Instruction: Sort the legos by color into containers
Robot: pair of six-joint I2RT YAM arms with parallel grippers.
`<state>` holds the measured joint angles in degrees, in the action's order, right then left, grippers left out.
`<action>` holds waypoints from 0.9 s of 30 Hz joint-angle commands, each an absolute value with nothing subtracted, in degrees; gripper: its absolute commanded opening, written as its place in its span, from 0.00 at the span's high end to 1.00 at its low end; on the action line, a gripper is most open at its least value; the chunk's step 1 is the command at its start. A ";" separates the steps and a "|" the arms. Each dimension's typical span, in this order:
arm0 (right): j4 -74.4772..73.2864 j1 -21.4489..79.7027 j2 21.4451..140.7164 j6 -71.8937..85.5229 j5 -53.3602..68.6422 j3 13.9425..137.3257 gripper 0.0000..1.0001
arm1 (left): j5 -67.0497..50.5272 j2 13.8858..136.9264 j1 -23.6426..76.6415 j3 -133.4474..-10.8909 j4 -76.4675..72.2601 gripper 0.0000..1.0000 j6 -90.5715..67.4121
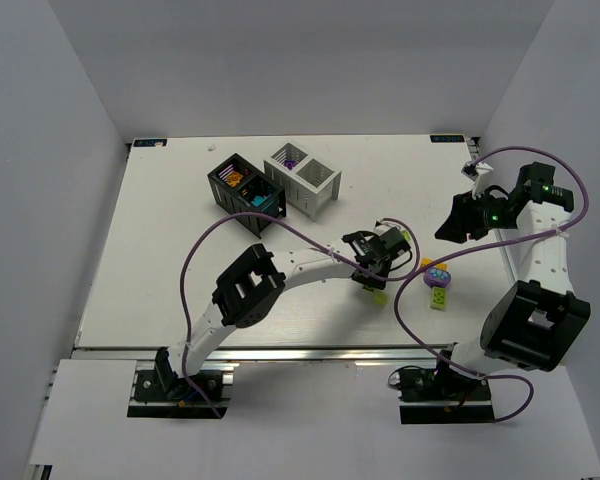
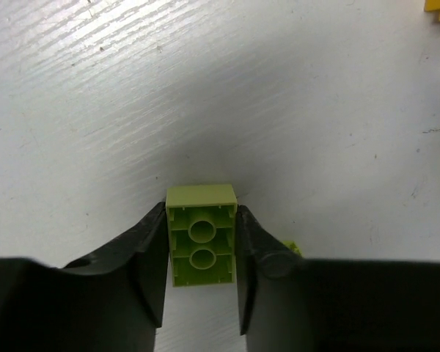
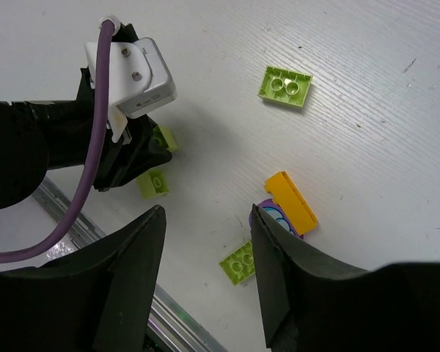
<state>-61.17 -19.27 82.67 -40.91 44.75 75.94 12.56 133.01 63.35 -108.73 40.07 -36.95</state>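
Observation:
My left gripper is shut on a lime green lego lying on the table, its jaws pressed against the brick's two long sides. From above, that gripper is mid-table and the lego shows at its tip. Another lime piece peeks from behind the right finger. My right gripper hangs open and empty above the table, seen from above at the right. Under it lie a lime lego, an orange one beside a purple one, and a further lime lego.
The black container holds orange and teal pieces. Beside it the white container holds a purple piece; both stand at the back of the table. A purple cable loops over the table between the arms. The metal rail marks the near edge.

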 commanded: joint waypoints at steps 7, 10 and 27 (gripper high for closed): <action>-61.43 -19.42 82.44 -43.67 46.14 75.67 0.37 | 18.63 125.70 62.76 -108.46 41.31 0.93 -35.42; -64.50 -19.42 82.00 -50.41 48.25 75.76 0.11 | 18.11 122.19 60.21 -108.37 41.31 1.00 -34.72; -65.65 -19.34 84.11 -60.03 50.44 75.93 0.61 | 15.03 121.64 39.91 -123.66 37.89 1.00 -27.16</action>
<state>-62.37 -19.27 82.59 -57.80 48.12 73.36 14.83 122.41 41.04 -121.97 39.64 -29.10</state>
